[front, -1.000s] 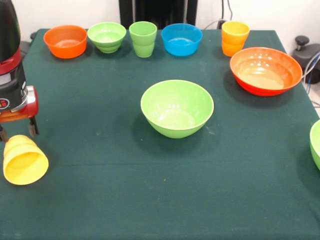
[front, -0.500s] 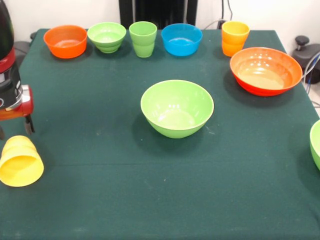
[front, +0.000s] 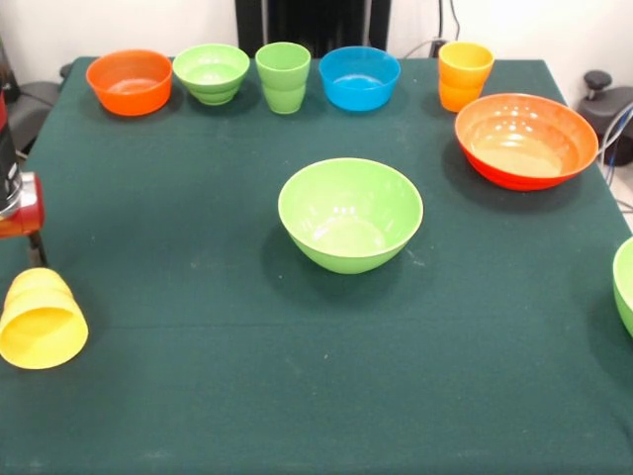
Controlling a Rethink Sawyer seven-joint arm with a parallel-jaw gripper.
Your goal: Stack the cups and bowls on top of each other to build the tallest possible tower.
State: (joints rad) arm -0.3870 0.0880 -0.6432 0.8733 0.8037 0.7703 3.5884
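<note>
We see only a sliver of the arm (front: 12,193) at the left edge: a glossy red housing under a grey-and-black collar, with an orange underside and one thin dark finger (front: 38,247) projecting below.

table (front: 198,396) wearing a dark green cloth | far row sitting on it: orange bowl (front: 130,81), small green bowl (front: 211,72), green cup (front: 283,76), blue bowl (front: 359,77), orange-yellow cup (front: 465,74) | big green bowl (front: 350,214) sitting mid-table | orange-red bowl (front: 526,140) sitting right | yellow cup (front: 42,319) lying tipped over at left edge
</note>
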